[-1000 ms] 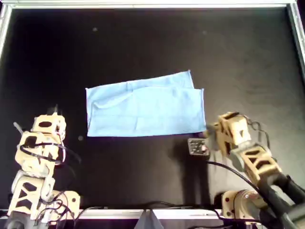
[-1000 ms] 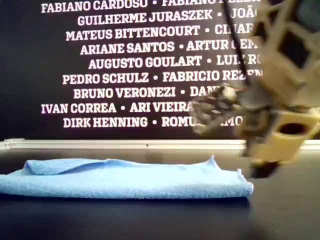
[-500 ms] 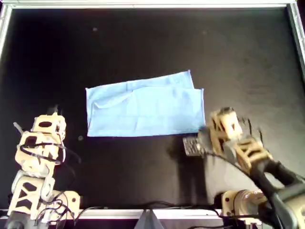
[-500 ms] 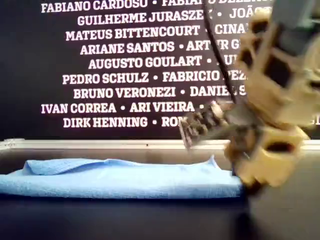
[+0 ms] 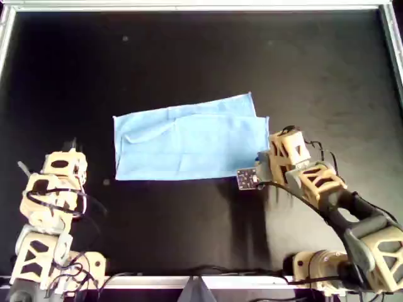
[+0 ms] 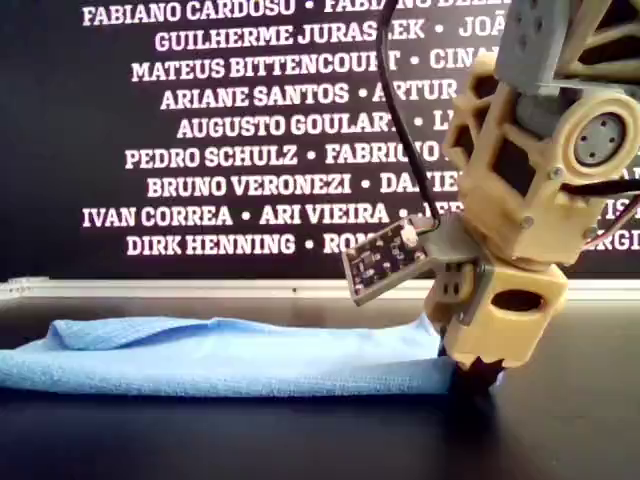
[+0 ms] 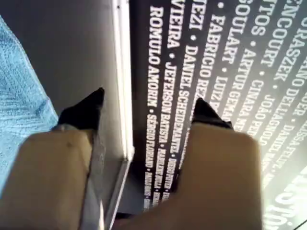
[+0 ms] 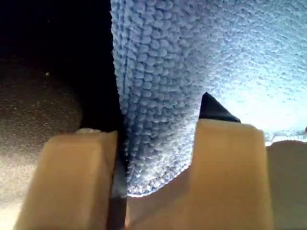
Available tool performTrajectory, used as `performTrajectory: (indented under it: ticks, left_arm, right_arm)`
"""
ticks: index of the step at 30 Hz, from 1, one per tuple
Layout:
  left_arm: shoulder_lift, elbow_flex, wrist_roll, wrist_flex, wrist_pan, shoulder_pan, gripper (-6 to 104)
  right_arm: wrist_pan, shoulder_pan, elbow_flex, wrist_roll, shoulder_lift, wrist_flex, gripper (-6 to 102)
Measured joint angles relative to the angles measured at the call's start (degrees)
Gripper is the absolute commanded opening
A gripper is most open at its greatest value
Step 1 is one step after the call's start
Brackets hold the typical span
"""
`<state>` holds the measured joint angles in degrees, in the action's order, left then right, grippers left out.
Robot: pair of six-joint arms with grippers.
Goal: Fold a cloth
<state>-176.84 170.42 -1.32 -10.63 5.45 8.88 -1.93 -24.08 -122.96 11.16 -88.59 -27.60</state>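
Note:
The light-blue cloth (image 5: 189, 141) lies folded into a long rectangle in the middle of the black table, its upper layer slightly askew. My right gripper (image 5: 268, 161) is down at the cloth's near corner on the overhead view's right. In the right wrist view the cloth (image 8: 163, 72) bulges between the two spread fingers of the right gripper (image 8: 160, 117), which straddles its edge. The exterior view shows the right gripper (image 6: 470, 368) low on the table at the cloth's (image 6: 230, 355) end. My left gripper (image 5: 70, 148) rests open and empty at the overhead view's lower left, clear of the cloth.
A metal frame (image 5: 189, 6) borders the black table. A banner of white names (image 6: 250, 130) stands behind the far edge. A small circuit board (image 5: 247, 178) juts from the right wrist. The left gripper (image 7: 148, 98) faces that banner, with the cloth's edge (image 7: 19, 110) beside it.
My right gripper has moved from the bare table toward the cloth's near corner and come down over its edge. The cloth and left arm have not moved.

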Motion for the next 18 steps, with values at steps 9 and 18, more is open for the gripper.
performTrajectory:
  ticks: [9, 18]
  left_arm:
    - [0.0, 0.0, 0.0, 0.0, 0.3, 0.0, 63]
    - [0.0, 0.0, 0.0, 0.0, 0.4, 0.0, 62]
  right_arm:
    - [-0.4, 0.4, 0.0, 0.0, 0.1, 0.0, 24]
    - [-0.1, 0.4, 0.6, 0.0, 0.2, 0.0, 1]
